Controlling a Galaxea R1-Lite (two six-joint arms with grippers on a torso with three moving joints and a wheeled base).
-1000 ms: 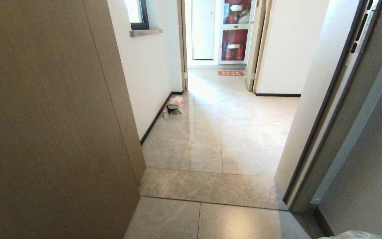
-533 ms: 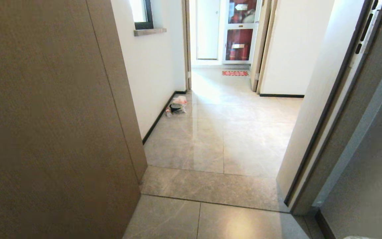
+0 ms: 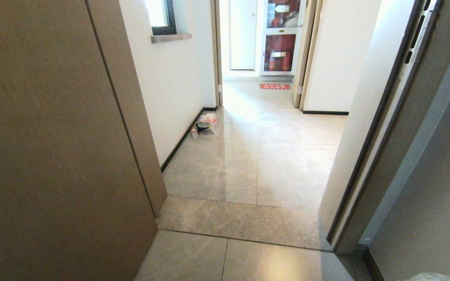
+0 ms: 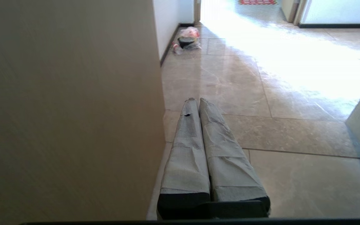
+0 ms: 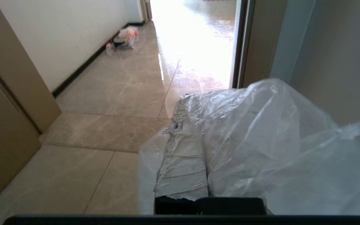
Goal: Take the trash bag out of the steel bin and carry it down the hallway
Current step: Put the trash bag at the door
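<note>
The right pincer (image 5: 180, 125) is clamped tight on the thin clear crinkled plastic trash bag (image 5: 261, 140), keeping it off the glossy beige-tiled hallway (image 3: 256, 156) at twelve o'clock; the left pincer (image 4: 195, 101) rides closed and empty.

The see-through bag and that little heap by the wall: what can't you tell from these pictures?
- trash bag, right wrist view: its film drapes over the right gripper, hiding one finger; its contents don't show.
- Head view: only a corner of it, cut by the bottom edge.
- heap of litter, head view: too small to identify.
- Steel bin: in no view.

Hallway (image 3: 256, 156) beyond door (image 3: 53, 156)
</note>
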